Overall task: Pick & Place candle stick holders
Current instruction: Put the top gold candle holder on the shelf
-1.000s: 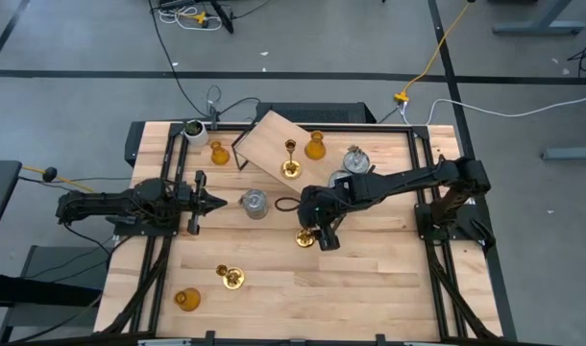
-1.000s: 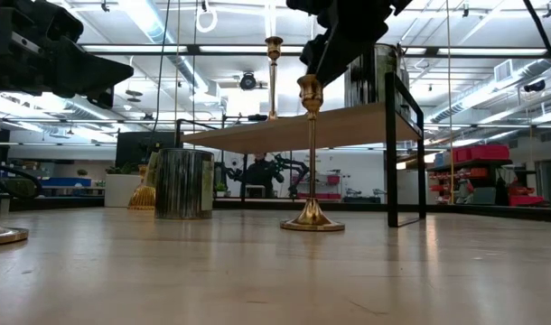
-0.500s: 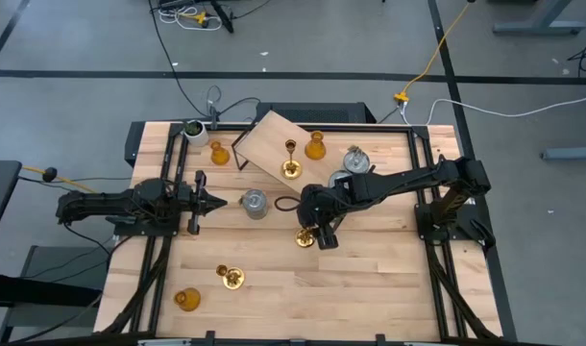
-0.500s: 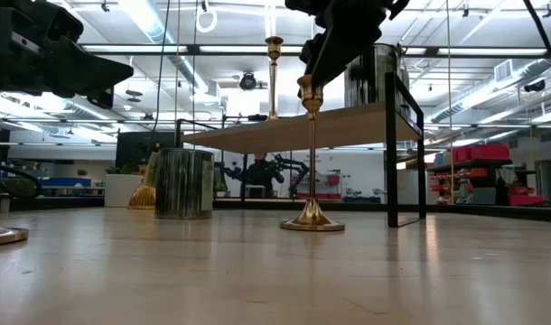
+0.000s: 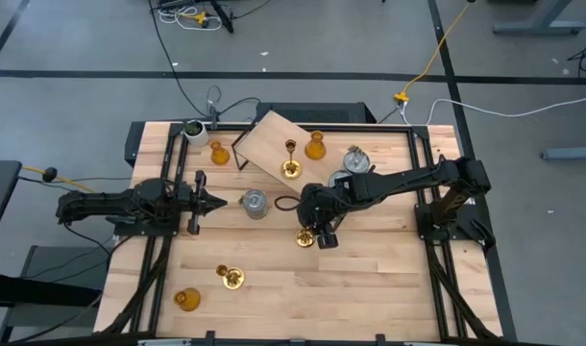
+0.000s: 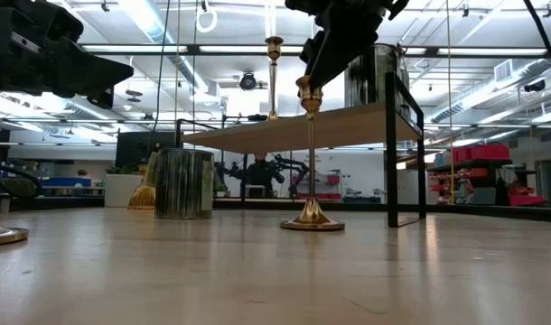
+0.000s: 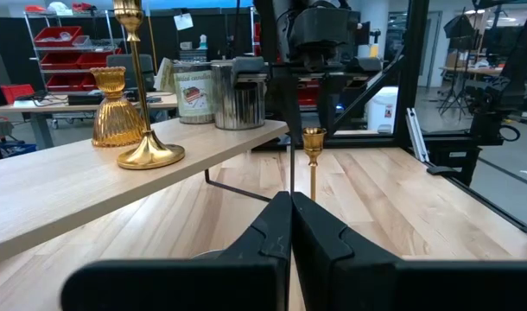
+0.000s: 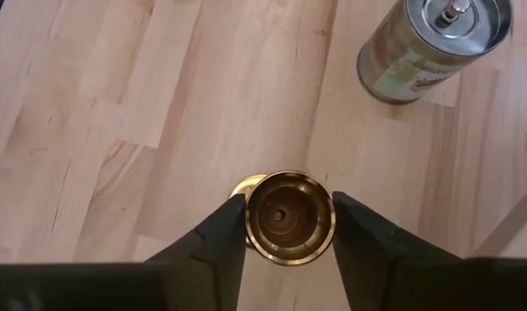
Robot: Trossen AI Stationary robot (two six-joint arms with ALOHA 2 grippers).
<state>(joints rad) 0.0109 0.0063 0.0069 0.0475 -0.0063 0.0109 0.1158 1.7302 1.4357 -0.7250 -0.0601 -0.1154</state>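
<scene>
Candle stick holders lie scattered over the wooden table (image 5: 370, 279). One slim brass holder (image 6: 310, 153) stands upright near the table's middle, its round base flat on the wood. The right end effector (image 8: 289, 226) hangs straight above it, with its two fingers on either side of the brass cup at the top; in the right wrist view the finger pads (image 8: 226, 226) sit right against the cup's rim, though a firm grip cannot be told. A silver-grey cylinder (image 5: 255, 203) stands to the left of this holder, between the two arms.

A tilted wooden shelf (image 5: 270, 140) on a dark frame sits at the far side of the table and carries a second brass holder (image 5: 290, 163). Just right of it stand an amber glass holder (image 5: 315, 146) and two more grey cylinders (image 5: 355, 160). Another amber holder (image 5: 218, 153) stands left of the shelf, near a small white pot (image 5: 193, 130) with a plant at the far left corner. At the near left stand a third brass holder (image 5: 231, 277) and a third amber one (image 5: 186, 299).

The left end effector (image 5: 216, 202) waits over the left side of the table, fingers pressed together and holding nothing, pointing toward the grey cylinder.
</scene>
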